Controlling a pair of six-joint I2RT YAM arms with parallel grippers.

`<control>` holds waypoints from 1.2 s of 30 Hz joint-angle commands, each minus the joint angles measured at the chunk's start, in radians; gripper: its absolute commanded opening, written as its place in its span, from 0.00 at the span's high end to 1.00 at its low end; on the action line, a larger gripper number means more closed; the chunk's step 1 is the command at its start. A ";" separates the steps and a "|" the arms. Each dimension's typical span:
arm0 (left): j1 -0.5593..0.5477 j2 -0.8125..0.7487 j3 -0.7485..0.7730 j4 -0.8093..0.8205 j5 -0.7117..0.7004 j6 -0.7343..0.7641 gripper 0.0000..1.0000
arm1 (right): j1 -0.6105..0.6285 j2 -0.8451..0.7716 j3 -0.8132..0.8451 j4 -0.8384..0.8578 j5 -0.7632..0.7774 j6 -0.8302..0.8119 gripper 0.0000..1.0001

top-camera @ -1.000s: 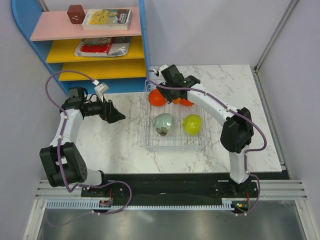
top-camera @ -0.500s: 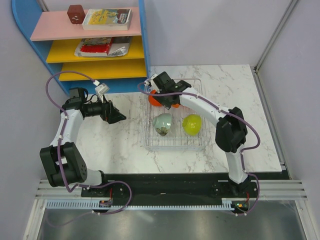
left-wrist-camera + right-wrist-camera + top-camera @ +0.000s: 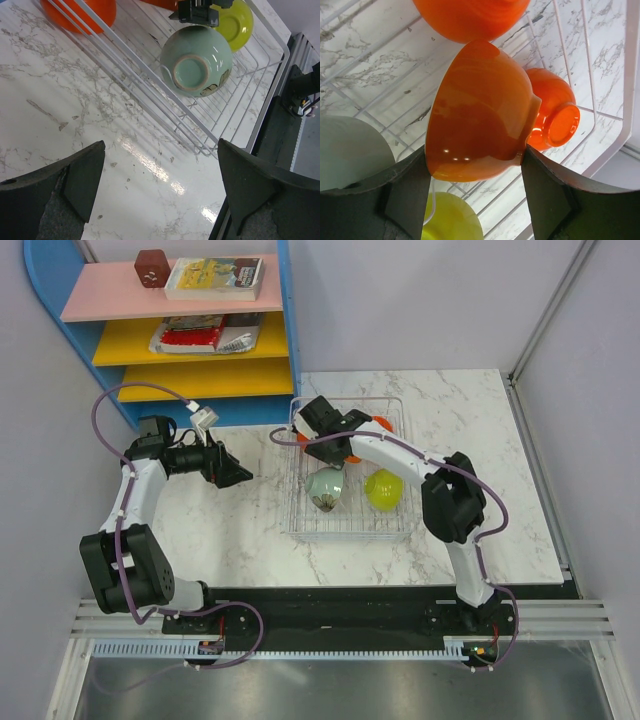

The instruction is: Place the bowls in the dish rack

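Orange round bowl [image 3: 480, 110] hangs tipped sideways over back of silver wire dish rack [image 3: 350, 528], pinched by right gripper [image 3: 476, 155], likely to stand beside two other orange bowls [image 3: 555, 117]. Left gripper [image 3: 160, 150] wide open, empty, left of rack.

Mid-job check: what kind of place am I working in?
Probably a mock-up lab cell, not a real kitchen: a marble-look table boxed in by plain grey panels, a toy-coloured shelf, and a dish rack on the tabletop.
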 commanded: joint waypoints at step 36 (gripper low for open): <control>0.006 0.003 -0.010 0.001 0.040 0.042 0.00 | -0.034 0.006 0.015 -0.079 -0.121 -0.174 0.02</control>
